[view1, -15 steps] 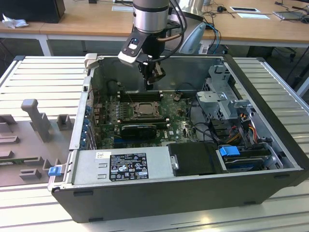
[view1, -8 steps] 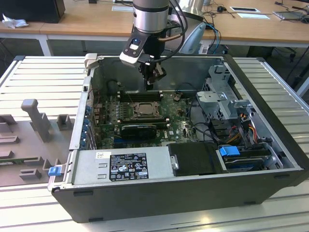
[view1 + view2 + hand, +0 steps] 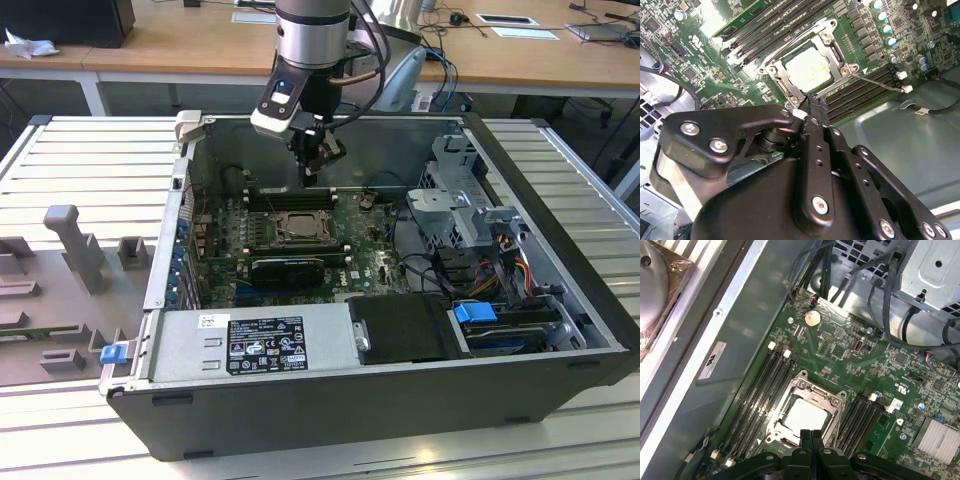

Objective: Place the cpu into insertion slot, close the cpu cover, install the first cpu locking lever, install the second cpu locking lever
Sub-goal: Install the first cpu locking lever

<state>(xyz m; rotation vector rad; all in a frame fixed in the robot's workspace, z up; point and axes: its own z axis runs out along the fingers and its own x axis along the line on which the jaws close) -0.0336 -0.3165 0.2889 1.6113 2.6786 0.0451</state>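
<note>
Over the socket: my claw [image 3: 313, 170] hangs inside the open computer case [image 3: 400, 410], above the board and clear of it in the exterior view.
Claw state: fingers pressed together, nothing between them; both wrist views show the tips [image 3: 812, 102] [image 3: 811, 435] meeting.
Cpu: the cpu [image 3: 807, 70] sits in the socket, pale top showing through the window; seen from the first wrist view too [image 3: 807, 416].
Cpu cover: the cpu cover [image 3: 837, 57] lies down flat around the chip, silver frame on all four sides [image 3: 782, 410].
Lever: one thin locking lever [image 3: 880, 82] sticks out from the cover's corner across the memory slots [image 3: 865, 95], not lying along the frame edge. Other lever: can't tell.
Board: green motherboard [image 3: 840, 350], round coin battery [image 3: 812, 318] near the case wall, finned heatsink [image 3: 940, 440] at one corner.
Case: lies on its side on the slatted metal desk [image 3: 80, 160], power supply [image 3: 260, 345] along the near wall, long black card [image 3: 290, 268] just beside the socket.
Desk extras: grey fixture blocks [image 3: 75, 240] at the exterior view's left.
</note>
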